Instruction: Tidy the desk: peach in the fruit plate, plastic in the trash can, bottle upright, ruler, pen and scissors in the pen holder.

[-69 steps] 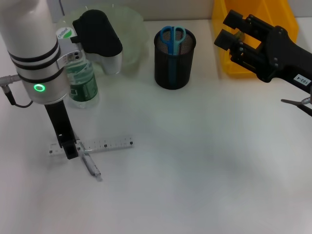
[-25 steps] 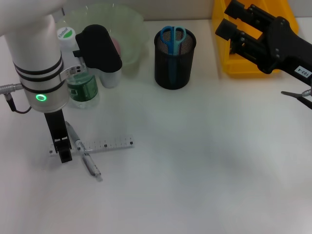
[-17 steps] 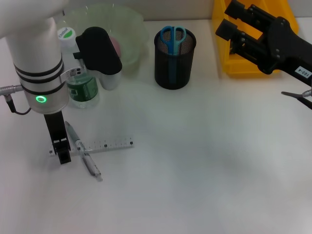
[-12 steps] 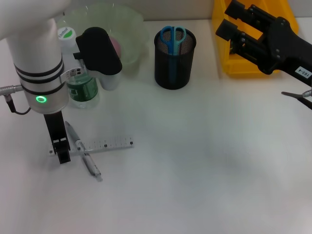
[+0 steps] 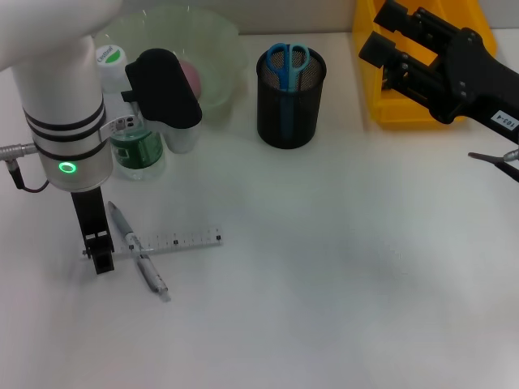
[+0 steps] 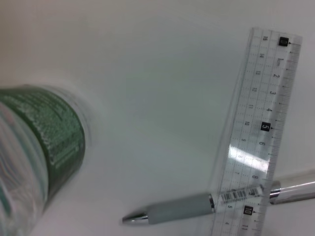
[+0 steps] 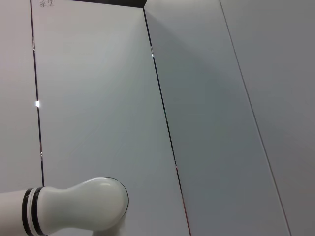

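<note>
White desk (image 5: 324, 267) fills the head view, with a yellow trash can (image 5: 381, 89) at its far right corner. On the near left, the left gripper (image 5: 99, 255) points straight down at the left end of the clear ruler (image 5: 174, 240), its tip at or just above the ruler; whether its fingers are apart or together cannot be told. A grey pen (image 5: 138, 259) lies slantwise across the ruler just beside that gripper; the left wrist view shows the pen (image 6: 192, 206) crossing under the ruler (image 6: 261, 132). Behind the arm, a green-labelled bottle (image 5: 134, 146) stands upright beside the pale green fruit plate (image 5: 219, 57), which holds a peach (image 5: 189, 77). Blue scissors (image 5: 285, 61) stand in the black mesh pen holder (image 5: 290, 109). Over the trash can, the right gripper (image 5: 381, 44) is raised, its fingers spread apart and holding nothing.
</note>
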Motion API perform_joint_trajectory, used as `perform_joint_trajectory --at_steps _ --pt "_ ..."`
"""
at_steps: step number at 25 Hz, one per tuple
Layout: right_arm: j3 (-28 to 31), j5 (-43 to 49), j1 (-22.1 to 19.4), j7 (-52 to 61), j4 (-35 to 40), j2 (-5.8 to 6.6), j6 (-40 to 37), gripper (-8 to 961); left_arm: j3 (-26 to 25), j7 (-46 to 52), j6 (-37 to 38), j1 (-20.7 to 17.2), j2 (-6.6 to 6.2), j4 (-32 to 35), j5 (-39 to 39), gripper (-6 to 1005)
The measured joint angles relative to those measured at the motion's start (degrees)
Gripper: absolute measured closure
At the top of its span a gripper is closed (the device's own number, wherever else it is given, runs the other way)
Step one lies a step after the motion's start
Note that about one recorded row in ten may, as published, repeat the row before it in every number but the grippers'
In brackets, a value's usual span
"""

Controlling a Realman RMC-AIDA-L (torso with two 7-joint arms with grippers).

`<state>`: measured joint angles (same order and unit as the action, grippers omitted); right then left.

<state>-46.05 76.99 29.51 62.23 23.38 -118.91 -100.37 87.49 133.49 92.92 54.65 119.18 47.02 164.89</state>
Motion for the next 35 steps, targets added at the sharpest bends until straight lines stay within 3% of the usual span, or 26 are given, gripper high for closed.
perform_joint_trajectory --at_steps 10,22,35 --pt "0.0 0.0 -0.08 0.15 0.0 0.0 -0.09 345 1.55 0.38 -0.46 -0.04 0.0 -0.09 -0.08 367" --pt "0.0 -0.06 0.03 0.23 0.07 0.0 -0.09 345 1.87 0.36 -0.32 -0.07 0.0 -0.08 -0.07 556" --pt "0.36 -0.18 0.06 0.21 0.09 0.05 0.01 345 1.99 0.55 -0.24 0.49 0.0 -0.08 -0.09 555"
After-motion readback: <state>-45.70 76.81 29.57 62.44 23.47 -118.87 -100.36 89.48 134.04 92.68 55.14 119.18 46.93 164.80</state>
